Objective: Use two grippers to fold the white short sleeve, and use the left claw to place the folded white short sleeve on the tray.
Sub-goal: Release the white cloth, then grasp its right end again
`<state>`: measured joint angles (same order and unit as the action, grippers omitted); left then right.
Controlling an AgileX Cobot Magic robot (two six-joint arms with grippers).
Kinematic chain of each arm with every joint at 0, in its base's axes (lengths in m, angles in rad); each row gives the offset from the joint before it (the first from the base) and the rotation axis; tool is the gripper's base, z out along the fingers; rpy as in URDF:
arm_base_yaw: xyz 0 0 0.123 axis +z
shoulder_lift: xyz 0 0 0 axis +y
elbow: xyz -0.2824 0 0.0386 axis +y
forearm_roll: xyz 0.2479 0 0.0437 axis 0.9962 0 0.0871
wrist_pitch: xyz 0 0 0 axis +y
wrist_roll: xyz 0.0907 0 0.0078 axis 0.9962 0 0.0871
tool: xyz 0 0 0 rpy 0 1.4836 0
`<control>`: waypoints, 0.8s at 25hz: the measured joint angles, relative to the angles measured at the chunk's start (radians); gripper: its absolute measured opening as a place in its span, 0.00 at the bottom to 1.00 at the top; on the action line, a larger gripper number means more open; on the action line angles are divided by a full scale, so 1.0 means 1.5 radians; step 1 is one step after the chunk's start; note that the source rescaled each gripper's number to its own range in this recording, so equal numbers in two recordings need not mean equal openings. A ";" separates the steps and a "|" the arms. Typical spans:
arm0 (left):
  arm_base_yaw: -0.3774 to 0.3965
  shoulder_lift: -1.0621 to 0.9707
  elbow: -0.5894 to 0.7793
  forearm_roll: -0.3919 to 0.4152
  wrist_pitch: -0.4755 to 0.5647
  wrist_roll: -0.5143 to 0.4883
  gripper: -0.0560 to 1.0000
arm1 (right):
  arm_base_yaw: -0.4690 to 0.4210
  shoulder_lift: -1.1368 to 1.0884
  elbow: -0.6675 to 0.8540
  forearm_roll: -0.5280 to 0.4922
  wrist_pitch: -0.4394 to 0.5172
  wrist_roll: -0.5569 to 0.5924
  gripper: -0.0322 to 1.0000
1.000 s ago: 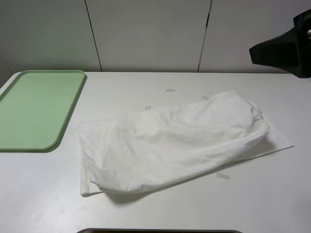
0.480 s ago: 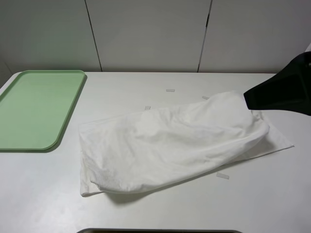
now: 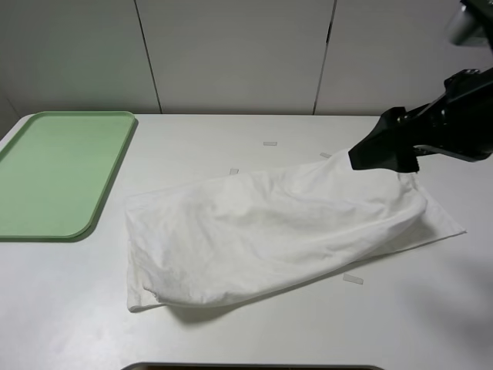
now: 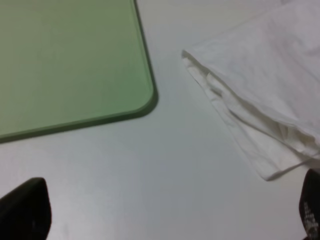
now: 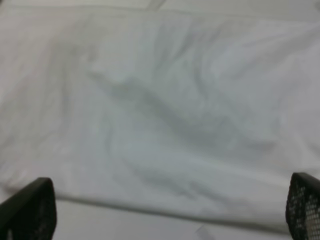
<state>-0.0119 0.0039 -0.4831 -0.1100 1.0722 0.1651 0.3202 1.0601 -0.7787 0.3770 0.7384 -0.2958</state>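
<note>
The white short sleeve [image 3: 269,231] lies loosely folded and rumpled in the middle of the white table. The pale-green tray [image 3: 62,173] sits empty at the far left. My right gripper [image 3: 373,156] hangs over the shirt's right end. In the right wrist view its fingers [image 5: 30,212] stand wide apart and open above the cloth [image 5: 160,115], holding nothing. My left gripper [image 4: 167,220] does not appear in the exterior high view. In its wrist view its open fingertips [image 4: 22,212] hover over bare table between the tray's corner [image 4: 65,60] and the shirt's layered corner [image 4: 265,100].
Small whitish tape strips [image 3: 269,143] [image 3: 353,279] lie on the table around the shirt. A dark edge [image 3: 254,367] shows at the table's near side. White wall panels stand behind the table.
The right arm has come in from the upper right, moving left and down until its gripper is over the shirt's right end. The shirt and tray have not moved.
</note>
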 joint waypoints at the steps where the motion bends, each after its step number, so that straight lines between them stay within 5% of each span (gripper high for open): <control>1: 0.000 0.000 0.000 0.000 0.000 0.000 1.00 | 0.000 0.000 0.000 0.000 0.000 0.000 1.00; 10: 0.000 0.000 0.000 0.000 0.000 0.000 1.00 | -0.069 0.196 -0.007 -0.009 -0.144 -0.096 1.00; 20: 0.000 0.000 0.000 0.000 0.000 0.000 1.00 | -0.188 0.365 -0.189 -0.068 -0.092 -0.116 1.00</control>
<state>-0.0119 0.0039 -0.4831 -0.1100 1.0722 0.1651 0.0384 1.6080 -1.0621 0.2753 0.5998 -0.4696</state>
